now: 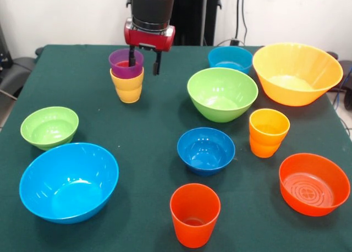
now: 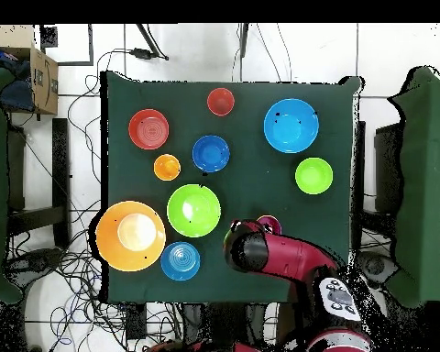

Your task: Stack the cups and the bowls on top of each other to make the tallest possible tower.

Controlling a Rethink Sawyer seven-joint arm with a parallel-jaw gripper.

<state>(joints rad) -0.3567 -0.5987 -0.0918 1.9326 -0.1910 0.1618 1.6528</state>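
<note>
A purple cup sits nested in a yellow cup toward the back of the green table, left of centre; together they form a short tower. My gripper hangs open at its right side. One finger is outside the purple cup's wall and the other seems to reach inside the rim. A red-orange cup and an orange-yellow cup stand alone. In the overhead view the arm hides the gripper, and only the purple cup shows beside it.
Loose bowls are spread around: small green, big light blue, dark blue, orange-red, larger green, teal and large orange-yellow. Cables lie on the floor off the table.
</note>
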